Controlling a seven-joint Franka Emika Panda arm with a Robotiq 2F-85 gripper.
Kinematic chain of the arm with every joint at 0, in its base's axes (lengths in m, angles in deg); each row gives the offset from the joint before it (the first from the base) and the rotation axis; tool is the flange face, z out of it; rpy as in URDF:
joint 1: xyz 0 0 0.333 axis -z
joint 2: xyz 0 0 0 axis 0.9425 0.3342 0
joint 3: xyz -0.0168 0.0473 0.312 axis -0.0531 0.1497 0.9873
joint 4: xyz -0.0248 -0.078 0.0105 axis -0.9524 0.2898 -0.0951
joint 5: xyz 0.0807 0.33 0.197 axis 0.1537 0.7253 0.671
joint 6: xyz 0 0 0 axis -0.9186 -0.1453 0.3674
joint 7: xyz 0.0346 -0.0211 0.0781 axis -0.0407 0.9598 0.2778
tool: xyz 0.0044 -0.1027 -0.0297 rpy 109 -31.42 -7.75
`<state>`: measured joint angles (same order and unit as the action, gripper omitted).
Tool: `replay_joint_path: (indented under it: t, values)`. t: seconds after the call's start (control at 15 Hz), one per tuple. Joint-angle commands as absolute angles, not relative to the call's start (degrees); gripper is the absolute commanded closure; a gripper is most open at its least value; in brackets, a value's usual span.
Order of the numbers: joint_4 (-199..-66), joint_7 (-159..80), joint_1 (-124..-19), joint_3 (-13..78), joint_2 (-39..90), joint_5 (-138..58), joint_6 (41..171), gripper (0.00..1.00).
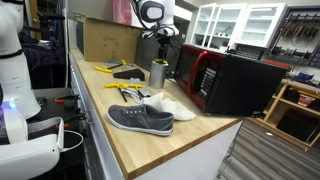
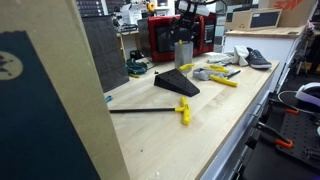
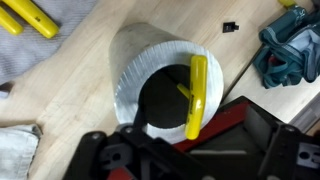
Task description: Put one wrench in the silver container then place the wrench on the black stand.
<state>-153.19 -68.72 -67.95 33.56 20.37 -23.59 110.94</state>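
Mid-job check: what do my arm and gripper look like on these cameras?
The arm is white, with rounded segments and a dark ring at a joint. The gripper under it is black and blocky in an exterior view. In the wrist view its fingers are dark, angular links. Cables and markings are too small to tell.

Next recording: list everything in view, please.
cup: one, silver, beside the microwave
wrench: one, yellow, standing in the cup
stand: one, black, mid-table
loose tools: several, yellow-handled, around the stand
sneaker: one, grey, near the table edge
cloth: one, white, beside the sneaker
microwave: one, red and black, on the table
box: one, brown, behind the tools
teal item: one, near the cup, kind unclear
table: one, light wood
gripper: one, black, above the cup; jaws unclear
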Motion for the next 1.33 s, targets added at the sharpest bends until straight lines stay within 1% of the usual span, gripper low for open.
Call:
replay_joint_path:
  t: [0.0,0.2,0.33,0.53,0.6,0.67,0.73,1.0,1.27]
  values:
    - [-151.07,-71.49,-69.01,33.01,21.10,-24.30,108.38,0.32]
    - [-150.71,-71.96,-69.32,33.13,21.06,-24.21,107.44,0.58]
    - [-150.67,-72.90,-69.61,33.16,21.05,-24.09,106.83,0.71]
    - [-150.75,-73.59,-69.86,33.24,20.76,-23.95,105.68,0.95]
    - [-150.75,-73.60,-69.90,33.23,20.54,-24.11,105.04,0.99]
    - [-150.65,-73.61,-69.93,33.24,20.39,-24.24,104.49,1.00]
    - [-150.57,-73.71,-70.00,33.24,20.11,-24.51,103.82,0.96]
    - [-151.59,-73.43,-70.61,33.19,16.10,-28.14,99.66,0.96]
    - [-153.19,-74.73,-70.71,33.40,9.44,-33.91,96.38,0.96]
